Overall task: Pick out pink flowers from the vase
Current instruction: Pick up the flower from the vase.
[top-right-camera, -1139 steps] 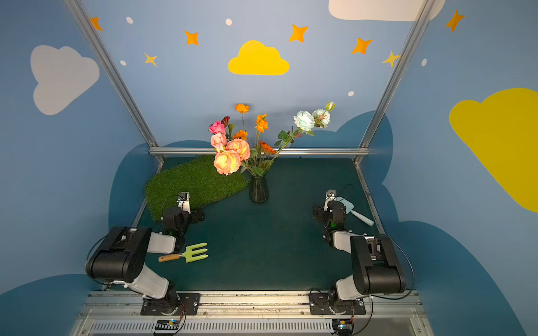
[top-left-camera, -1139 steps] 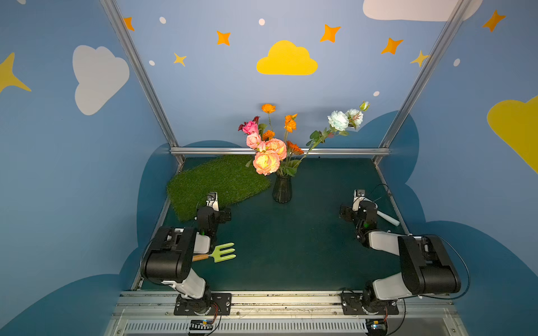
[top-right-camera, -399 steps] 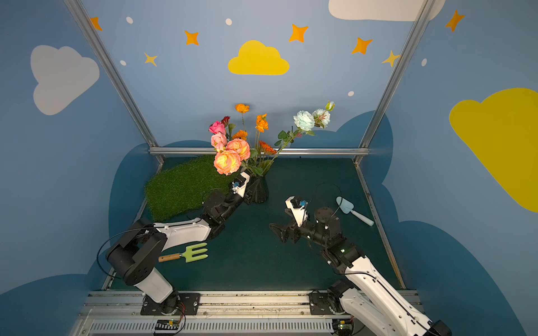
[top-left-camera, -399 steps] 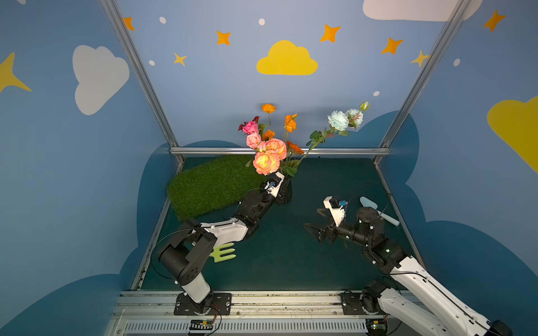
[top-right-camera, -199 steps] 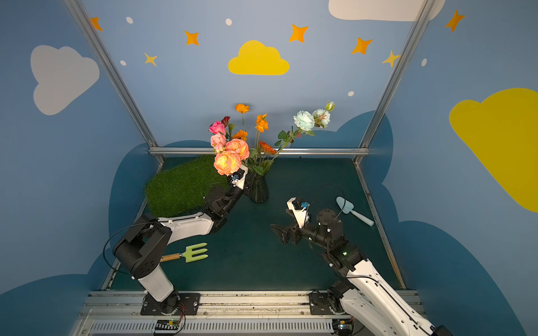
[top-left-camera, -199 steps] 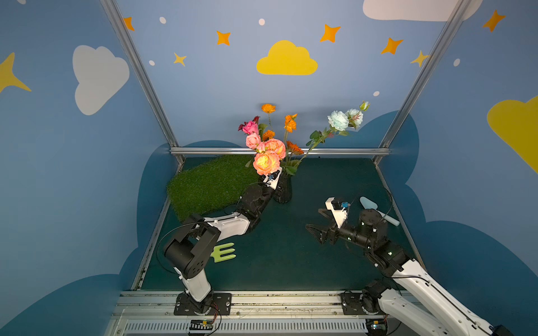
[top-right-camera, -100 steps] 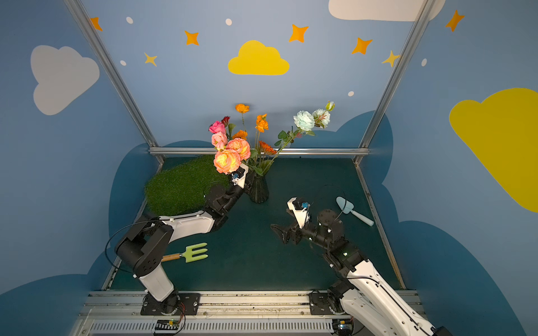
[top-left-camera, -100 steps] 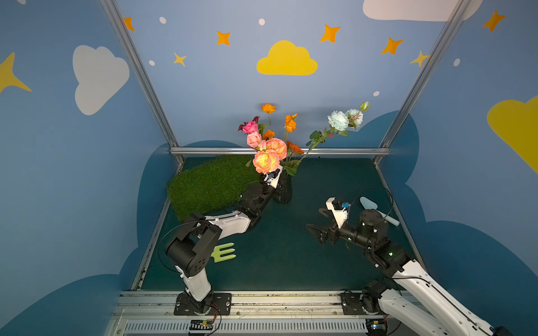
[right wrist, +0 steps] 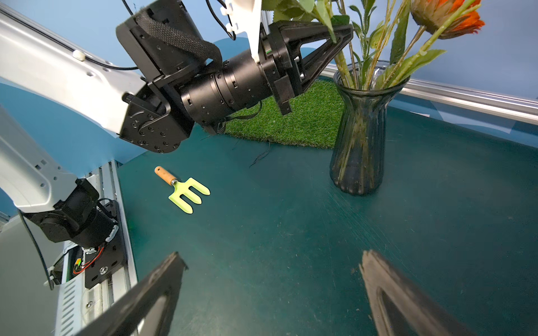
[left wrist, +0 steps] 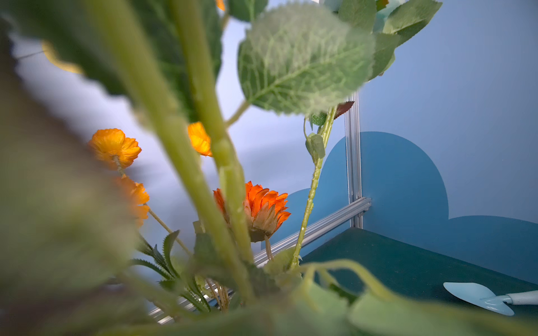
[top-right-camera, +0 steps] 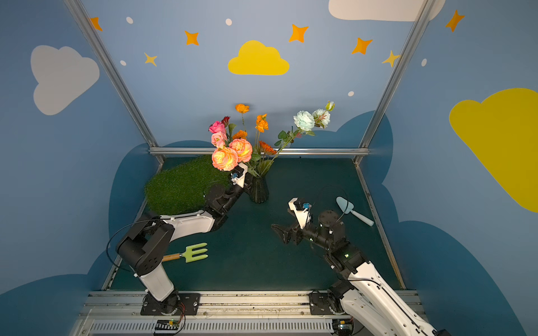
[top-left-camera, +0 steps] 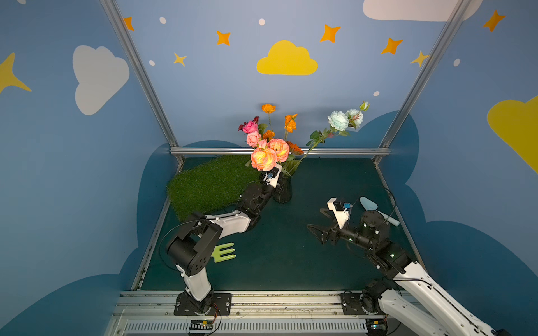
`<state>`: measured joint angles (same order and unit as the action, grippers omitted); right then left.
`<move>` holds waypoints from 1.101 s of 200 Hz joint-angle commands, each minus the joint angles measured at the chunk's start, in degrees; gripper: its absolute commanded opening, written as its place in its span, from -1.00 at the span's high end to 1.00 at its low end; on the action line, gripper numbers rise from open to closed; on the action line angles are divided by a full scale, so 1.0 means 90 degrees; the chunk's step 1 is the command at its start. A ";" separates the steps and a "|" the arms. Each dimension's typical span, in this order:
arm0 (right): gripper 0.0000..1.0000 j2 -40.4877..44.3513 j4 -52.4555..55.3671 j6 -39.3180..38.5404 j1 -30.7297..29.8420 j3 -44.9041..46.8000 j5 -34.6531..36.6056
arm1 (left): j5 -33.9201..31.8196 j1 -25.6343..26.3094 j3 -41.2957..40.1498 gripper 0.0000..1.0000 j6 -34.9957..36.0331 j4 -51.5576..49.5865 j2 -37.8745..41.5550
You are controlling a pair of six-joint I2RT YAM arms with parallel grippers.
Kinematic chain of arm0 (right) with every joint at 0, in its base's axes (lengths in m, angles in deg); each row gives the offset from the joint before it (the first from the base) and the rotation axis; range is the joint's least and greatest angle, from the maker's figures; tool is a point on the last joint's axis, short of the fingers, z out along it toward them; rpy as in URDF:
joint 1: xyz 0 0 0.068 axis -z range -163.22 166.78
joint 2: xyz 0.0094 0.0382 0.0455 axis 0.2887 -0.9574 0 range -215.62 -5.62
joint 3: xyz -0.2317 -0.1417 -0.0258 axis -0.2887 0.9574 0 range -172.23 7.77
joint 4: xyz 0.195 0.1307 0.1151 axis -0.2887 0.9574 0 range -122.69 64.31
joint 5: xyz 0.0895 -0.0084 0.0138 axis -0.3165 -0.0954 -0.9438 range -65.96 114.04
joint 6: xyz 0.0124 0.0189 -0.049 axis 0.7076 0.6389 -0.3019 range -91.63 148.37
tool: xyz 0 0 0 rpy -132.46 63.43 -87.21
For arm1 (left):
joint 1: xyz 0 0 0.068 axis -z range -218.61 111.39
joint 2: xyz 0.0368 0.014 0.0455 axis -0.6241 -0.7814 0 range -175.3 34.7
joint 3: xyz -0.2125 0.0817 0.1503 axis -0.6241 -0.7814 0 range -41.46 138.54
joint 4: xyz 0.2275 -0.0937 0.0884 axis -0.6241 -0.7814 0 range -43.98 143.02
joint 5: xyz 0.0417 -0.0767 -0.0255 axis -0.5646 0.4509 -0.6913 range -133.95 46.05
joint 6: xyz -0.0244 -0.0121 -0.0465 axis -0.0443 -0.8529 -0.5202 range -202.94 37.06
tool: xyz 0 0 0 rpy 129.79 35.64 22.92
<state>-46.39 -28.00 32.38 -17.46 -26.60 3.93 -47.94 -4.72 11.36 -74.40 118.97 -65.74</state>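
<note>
The left gripper (right wrist: 339,35) has just closed on a stem (right wrist: 342,65) above the vase (right wrist: 359,139) (whose bloom, unclear); extraction looks next. The right gripper (right wrist: 273,293) waits open.

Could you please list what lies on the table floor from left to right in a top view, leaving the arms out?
Grass mat → green fork tool → vase → pale blue trowel.

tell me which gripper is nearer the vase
Left. The left gripper sits just above the vase rim, jaws closed on a green stem. The right gripper hangs open over the bare mat, well short of the vase.
</note>
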 commanded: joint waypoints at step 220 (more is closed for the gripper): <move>-0.95 0.0218 0.0611 0.0021 -0.0020 -0.0261 0.0333 | 0.0179 -0.0136 0.2275 0.95 0.0371 -0.4275 0.0978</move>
<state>-44.03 -24.51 32.58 -17.46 -26.60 6.07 -45.52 -5.55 29.81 -71.61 84.15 -59.23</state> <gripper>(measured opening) 0.975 0.103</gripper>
